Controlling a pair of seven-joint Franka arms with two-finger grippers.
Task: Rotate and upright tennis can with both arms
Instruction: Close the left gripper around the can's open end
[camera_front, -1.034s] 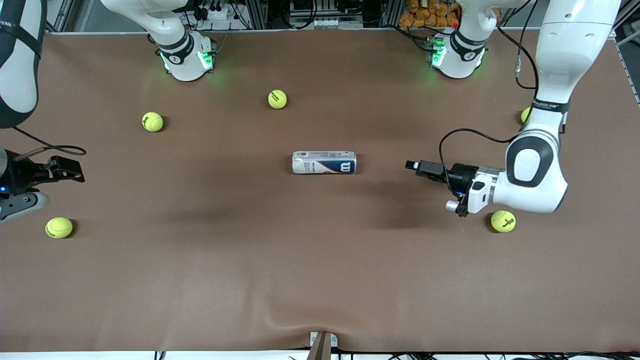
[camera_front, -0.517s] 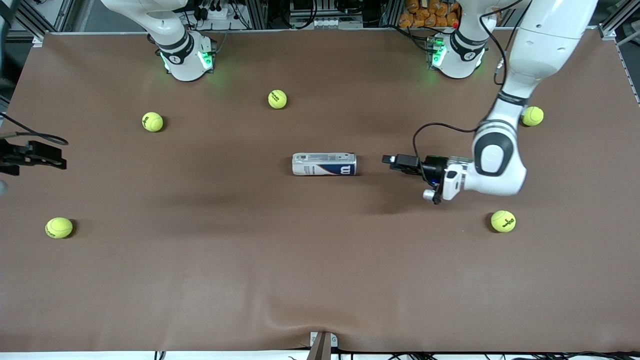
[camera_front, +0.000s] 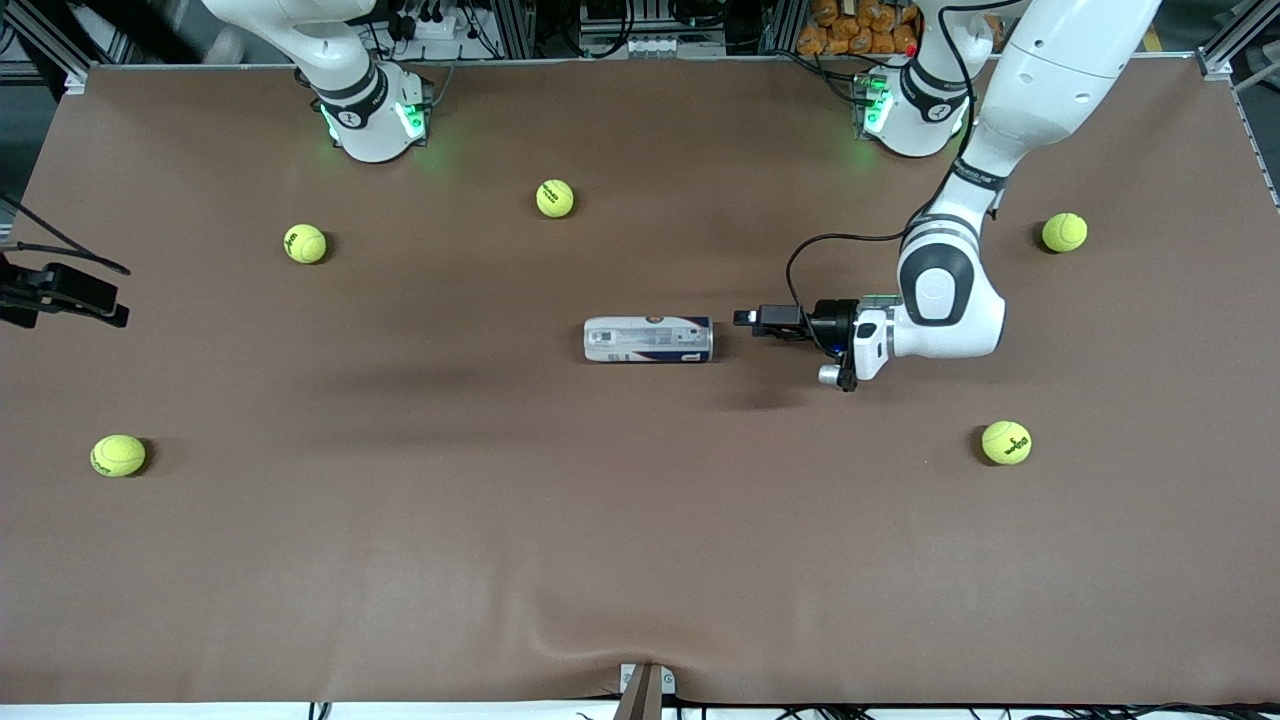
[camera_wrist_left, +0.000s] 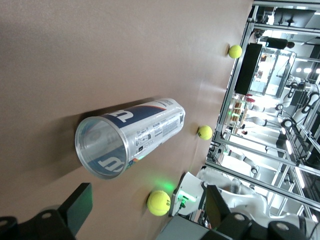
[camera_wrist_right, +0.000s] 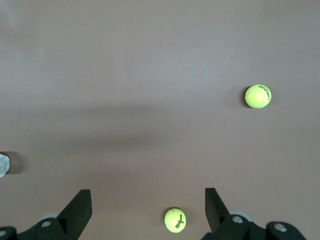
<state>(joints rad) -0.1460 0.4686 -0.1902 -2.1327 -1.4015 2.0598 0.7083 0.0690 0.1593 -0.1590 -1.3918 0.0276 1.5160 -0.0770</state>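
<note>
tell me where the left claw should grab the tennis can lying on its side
Probably at the open end of the tennis can, which faces the left claw. The can lies flat, lengthwise toward that arm's end of the table, so coming in level from there, one finger could slip inside the mouth and one outside, pinching the wall. The left claw is open, just short of it.

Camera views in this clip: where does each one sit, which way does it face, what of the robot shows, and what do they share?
Front view: high across the table, facing both bases; shows the tennis can lying down, the left gripper open beside it, the right gripper at the table's edge.
Left wrist view: on the left wrist, looking into the can's open end; its own fingers show.
Right wrist view: on the right wrist, looking down at the table and tennis balls; open fingers show.
Shared: front and left wrist views both show the can.
</note>
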